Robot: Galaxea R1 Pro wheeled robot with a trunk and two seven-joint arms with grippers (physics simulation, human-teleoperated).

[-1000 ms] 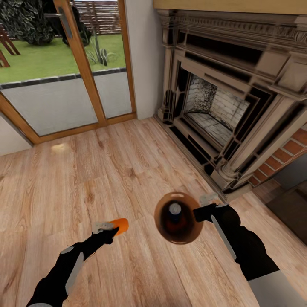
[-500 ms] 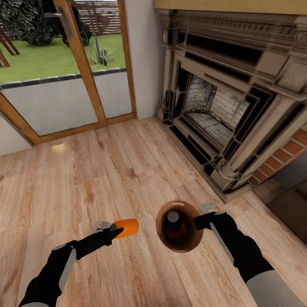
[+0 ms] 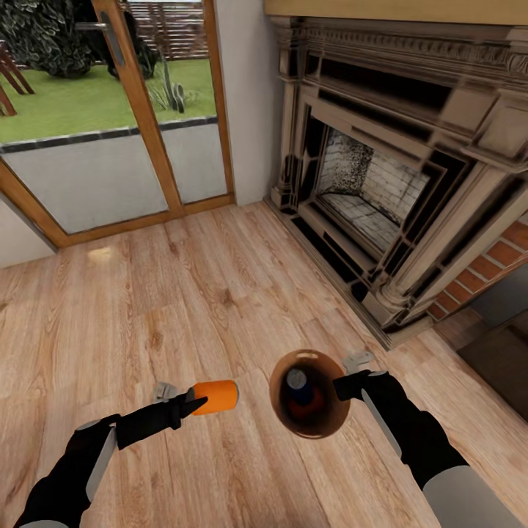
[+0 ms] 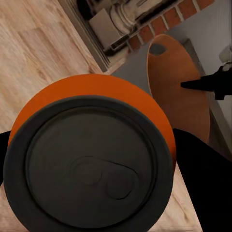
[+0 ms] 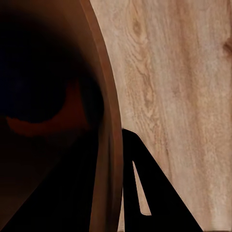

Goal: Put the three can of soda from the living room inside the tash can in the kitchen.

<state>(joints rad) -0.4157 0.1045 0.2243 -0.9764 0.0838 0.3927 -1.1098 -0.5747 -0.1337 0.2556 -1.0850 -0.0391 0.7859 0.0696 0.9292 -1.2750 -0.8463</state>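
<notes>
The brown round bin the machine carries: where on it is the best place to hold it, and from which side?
Best at the thin rim wall of the brown round bin, coming from the side with one jaw inside and one outside, as the right gripper appears to hold it. The body looks too wide to span, and this grip leaves the open top free for the orange soda can.

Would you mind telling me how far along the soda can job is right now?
Done: the bin, held by the right gripper, already contains cans; the count is unclear. In hand: the left gripper holds an orange can beside it. Left: dropping that can in.
</notes>
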